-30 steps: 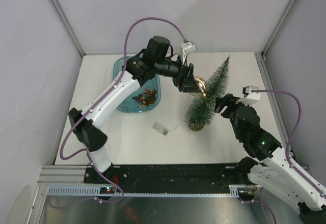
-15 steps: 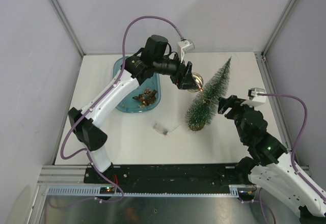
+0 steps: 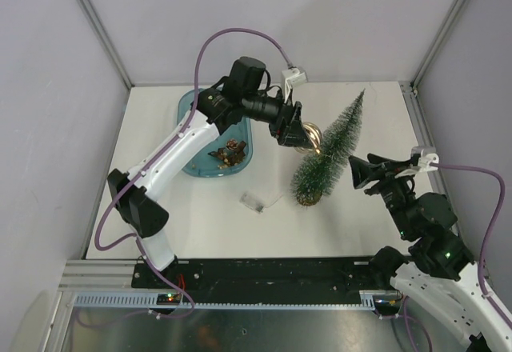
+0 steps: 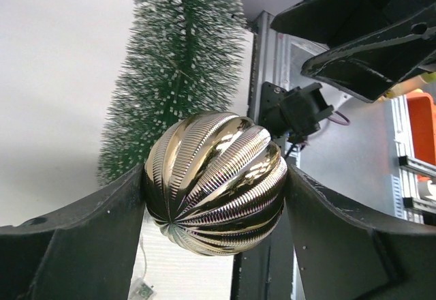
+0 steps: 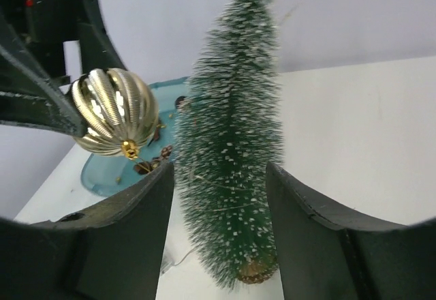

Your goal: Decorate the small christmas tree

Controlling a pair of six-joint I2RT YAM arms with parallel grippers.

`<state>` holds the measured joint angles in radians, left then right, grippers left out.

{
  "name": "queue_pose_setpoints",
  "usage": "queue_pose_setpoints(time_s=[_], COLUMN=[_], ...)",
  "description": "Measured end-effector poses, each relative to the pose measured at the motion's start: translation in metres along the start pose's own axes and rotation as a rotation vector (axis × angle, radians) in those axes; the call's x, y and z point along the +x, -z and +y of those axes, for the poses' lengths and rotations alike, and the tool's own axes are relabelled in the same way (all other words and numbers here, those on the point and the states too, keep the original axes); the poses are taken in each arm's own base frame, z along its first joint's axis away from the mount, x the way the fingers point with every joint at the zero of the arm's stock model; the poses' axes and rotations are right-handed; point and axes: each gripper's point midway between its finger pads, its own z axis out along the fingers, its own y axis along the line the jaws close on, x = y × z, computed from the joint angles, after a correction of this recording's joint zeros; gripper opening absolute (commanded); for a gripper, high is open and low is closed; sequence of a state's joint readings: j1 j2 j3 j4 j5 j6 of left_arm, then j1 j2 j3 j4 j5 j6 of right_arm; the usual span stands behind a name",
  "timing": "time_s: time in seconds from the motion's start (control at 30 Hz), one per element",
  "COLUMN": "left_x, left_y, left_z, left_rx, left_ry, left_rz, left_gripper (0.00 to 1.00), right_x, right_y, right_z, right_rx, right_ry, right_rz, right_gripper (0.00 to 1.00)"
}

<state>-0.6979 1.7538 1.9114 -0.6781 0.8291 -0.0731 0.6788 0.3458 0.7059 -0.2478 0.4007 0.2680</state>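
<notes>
The small christmas tree [image 3: 326, 148] stands upright on its brown base right of the table's middle. It also shows in the left wrist view [image 4: 178, 68] and the right wrist view [image 5: 235, 143]. My left gripper [image 3: 302, 136] is shut on a ribbed gold bauble [image 3: 315, 138], held in the air against the tree's left side. The bauble fills the left wrist view [image 4: 214, 181] between both fingers. It also shows in the right wrist view [image 5: 116, 110]. My right gripper [image 3: 358, 173] is open and empty, a little to the right of the tree, with its jaws facing it [image 5: 218, 174].
A blue tray [image 3: 194, 120] at the back left holds several brown pine cones [image 3: 227, 154]. A small clear battery pack [image 3: 253, 201] lies to the left of the tree, with a thin wire running to the tree. Grey walls close in the table.
My right gripper has risen and moved slightly to the right. My left gripper moved slightly away with the bauble, then back against the tree.
</notes>
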Motion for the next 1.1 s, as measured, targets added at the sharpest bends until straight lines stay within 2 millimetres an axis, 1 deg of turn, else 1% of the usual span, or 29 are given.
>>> queue_pose_setpoints(time_s=[0.2, 0.33, 0.43, 0.5, 0.57, 0.63, 0.73, 0.93, 1.1], left_x=[0.009, 0.011, 0.011, 0.011, 0.01, 0.008, 0.003, 0.0, 0.0], left_y=[-0.003, -0.003, -0.001, -0.001, 0.0, 0.002, 0.004, 0.005, 0.006], left_z=[-0.019, -0.029, -0.034, -0.037, -0.038, -0.041, -0.045, -0.048, -0.048], left_rx=[0.071, 0.114, 0.13, 0.14, 0.143, 0.149, 0.16, 0.167, 0.167], left_ry=[0.028, 0.046, 0.054, 0.058, 0.058, 0.058, 0.05, 0.045, 0.044], left_rz=[0.036, 0.047, 0.05, 0.052, 0.051, 0.048, 0.04, 0.035, 0.034], left_gripper=[0.43, 0.43, 0.43, 0.43, 0.43, 0.43, 0.43, 0.43, 0.43], right_x=[0.003, 0.007, 0.017, 0.025, 0.031, 0.033, 0.031, 0.03, 0.031], right_y=[0.0, -0.002, -0.006, -0.007, -0.007, -0.006, -0.004, -0.002, -0.002], right_z=[0.031, 0.054, 0.07, 0.076, 0.081, 0.084, 0.087, 0.09, 0.091], right_rx=[-0.166, -0.278, -0.357, -0.39, -0.417, -0.435, -0.456, -0.479, -0.482], right_ry=[-0.009, -0.011, -0.007, -0.001, 0.005, 0.011, 0.013, 0.016, 0.018], right_rz=[0.027, 0.052, 0.097, 0.129, 0.155, 0.164, 0.158, 0.154, 0.158], right_gripper=[0.57, 0.56, 0.55, 0.52, 0.49, 0.46, 0.42, 0.28, 0.24])
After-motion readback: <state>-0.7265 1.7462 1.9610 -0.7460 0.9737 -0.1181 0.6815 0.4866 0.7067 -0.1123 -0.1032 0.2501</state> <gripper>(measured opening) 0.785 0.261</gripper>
